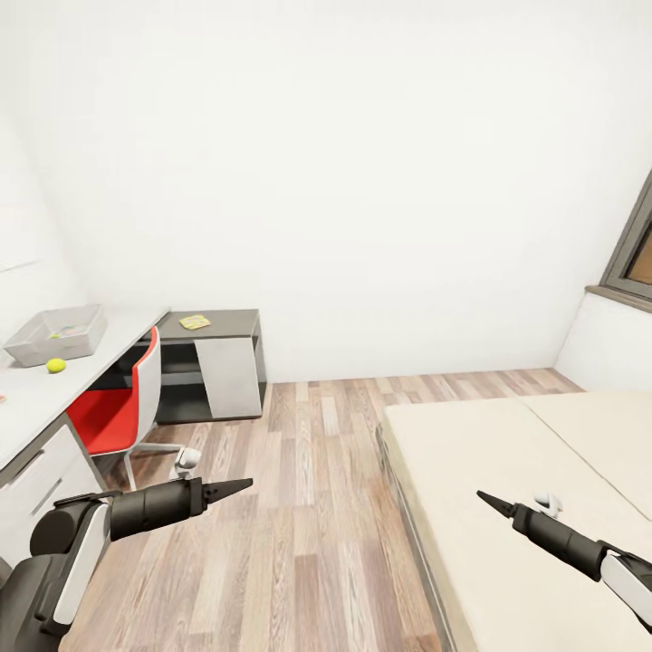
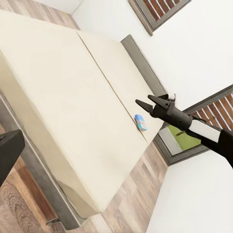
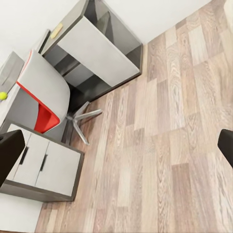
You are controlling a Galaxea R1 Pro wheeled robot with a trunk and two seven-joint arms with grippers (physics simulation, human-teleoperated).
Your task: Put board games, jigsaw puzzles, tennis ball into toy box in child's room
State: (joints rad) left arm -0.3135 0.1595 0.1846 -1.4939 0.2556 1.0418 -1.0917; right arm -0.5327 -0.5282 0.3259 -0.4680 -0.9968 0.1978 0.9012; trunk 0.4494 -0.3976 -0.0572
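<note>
The table (image 1: 36, 398) runs along the left wall. On it stands the light grey toy box (image 1: 54, 335) with something small and coloured inside. The tennis ball (image 1: 56, 365) lies just in front of the box. A flat yellow-green toy (image 1: 194, 321) rests on the lower dark desk section; I cannot tell whether it is a board game or a jigsaw. On the bed (image 2: 58, 92) near the headboard lies a small blue board game (image 2: 141, 121). My left gripper (image 1: 246, 485) hangs open over the floor. My right gripper (image 1: 482, 496) is open and empty above the bed's near edge.
A red and white swivel chair (image 1: 122, 407) stands at the desk. White drawers (image 3: 43, 165) sit under the table. Wood-plank floor (image 1: 308, 471) lies between desk and bed. A window (image 1: 638, 254) is at the far right.
</note>
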